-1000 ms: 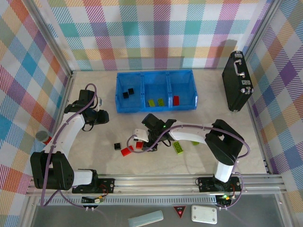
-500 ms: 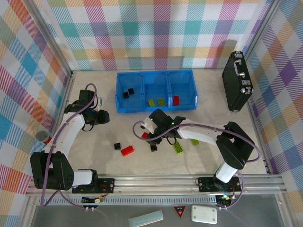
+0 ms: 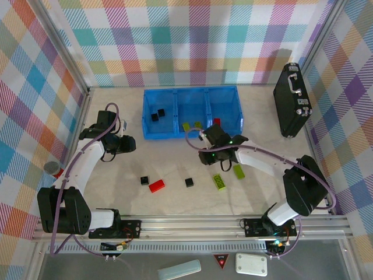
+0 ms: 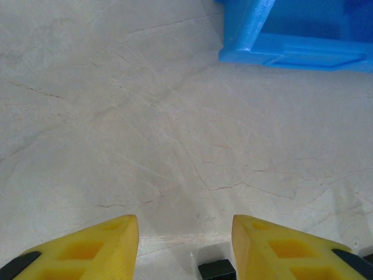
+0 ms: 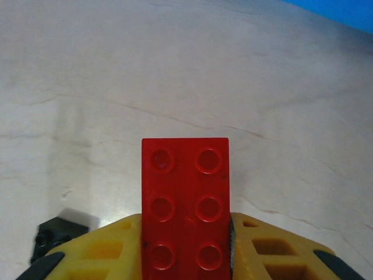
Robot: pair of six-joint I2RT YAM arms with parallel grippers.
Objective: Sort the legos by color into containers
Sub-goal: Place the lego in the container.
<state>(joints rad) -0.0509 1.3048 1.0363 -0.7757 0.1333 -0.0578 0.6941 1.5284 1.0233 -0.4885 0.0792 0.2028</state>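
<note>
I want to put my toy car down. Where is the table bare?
Bare table lies between the tray and the briefcase, and between the left arm and the left black brick. It is crowded in the front middle, where loose bricks lie, and before the tray, where the right end effector holds a red brick.

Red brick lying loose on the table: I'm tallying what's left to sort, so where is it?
Top view: the red brick lies on the table left of centre, beside a black brick on its left.
</note>
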